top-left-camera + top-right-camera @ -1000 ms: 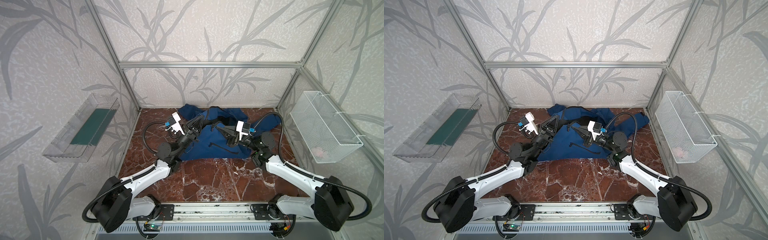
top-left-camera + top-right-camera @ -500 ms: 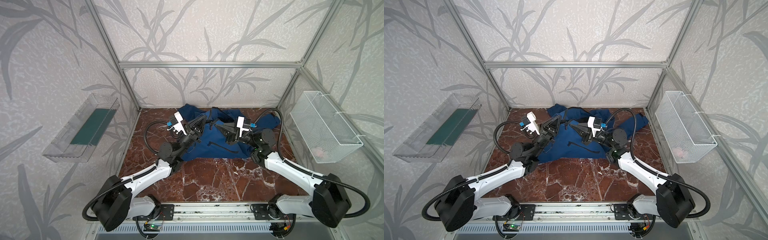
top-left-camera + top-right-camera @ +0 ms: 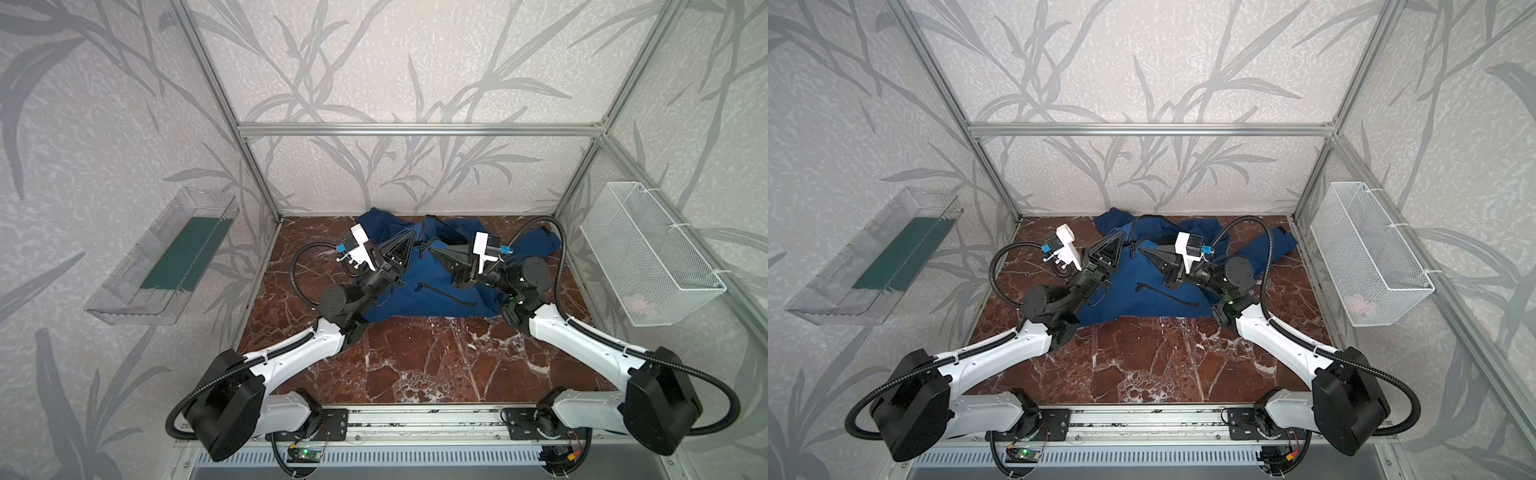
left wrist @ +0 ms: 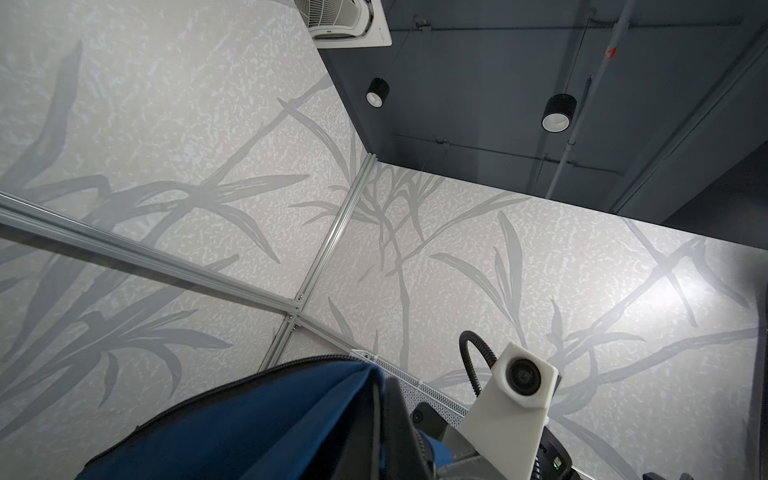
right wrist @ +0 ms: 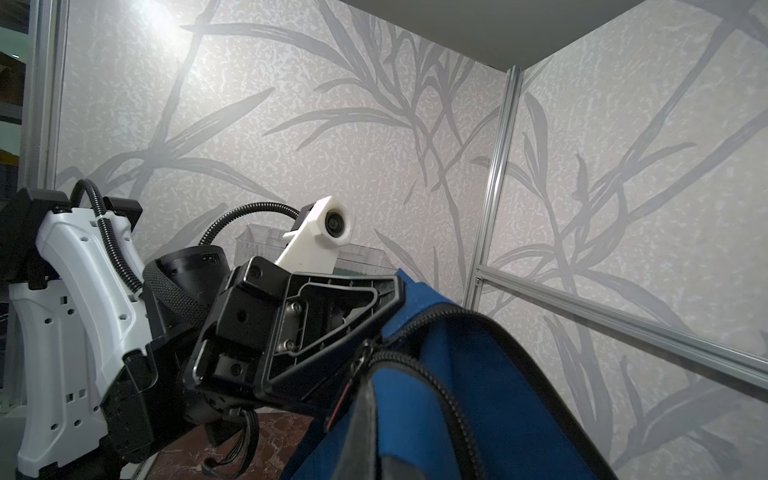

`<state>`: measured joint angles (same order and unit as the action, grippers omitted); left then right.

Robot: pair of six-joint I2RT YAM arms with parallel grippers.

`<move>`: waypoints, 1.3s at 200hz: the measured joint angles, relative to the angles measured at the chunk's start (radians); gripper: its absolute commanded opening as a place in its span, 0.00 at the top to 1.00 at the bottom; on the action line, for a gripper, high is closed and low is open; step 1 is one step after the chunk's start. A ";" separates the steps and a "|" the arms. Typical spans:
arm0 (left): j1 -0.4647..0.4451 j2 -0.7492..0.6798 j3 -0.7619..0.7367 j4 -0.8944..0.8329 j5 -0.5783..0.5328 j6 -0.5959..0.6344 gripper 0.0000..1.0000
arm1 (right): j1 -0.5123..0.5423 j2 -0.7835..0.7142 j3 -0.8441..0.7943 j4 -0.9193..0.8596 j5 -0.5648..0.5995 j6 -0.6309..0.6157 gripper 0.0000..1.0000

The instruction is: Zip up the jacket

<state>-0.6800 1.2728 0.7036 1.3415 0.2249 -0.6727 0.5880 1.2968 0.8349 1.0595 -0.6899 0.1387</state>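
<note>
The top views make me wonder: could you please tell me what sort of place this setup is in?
Most likely a robot test cell indoors: an aluminium frame carries leaf-patterned wall panels around a marble-look tabletop, with two arms mounted on a front rail. A jacket lies on the tabletop.

The navy blue cloth jacket (image 3: 419, 291) is matt (zip teeth dark). The red-brown marbled tabletop (image 3: 415, 365) is glossy. The white wire-mesh basket (image 3: 648, 257) is metal; the clear tray (image 3: 137, 282) is plastic.
</note>
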 measured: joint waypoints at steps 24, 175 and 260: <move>0.000 0.001 0.000 0.000 0.004 0.000 1.00 | 0.000 0.006 0.000 0.000 0.000 0.000 1.00; 0.000 0.001 0.000 0.000 0.004 0.001 1.00 | 0.000 0.028 0.000 0.014 0.000 0.010 1.00; -0.007 0.000 0.000 0.000 0.005 0.004 1.00 | 0.000 0.028 0.006 0.014 0.000 0.011 1.00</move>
<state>-0.6868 1.2732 0.7033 1.3415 0.2295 -0.6689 0.5880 1.3251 0.8406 1.0737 -0.6895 0.1493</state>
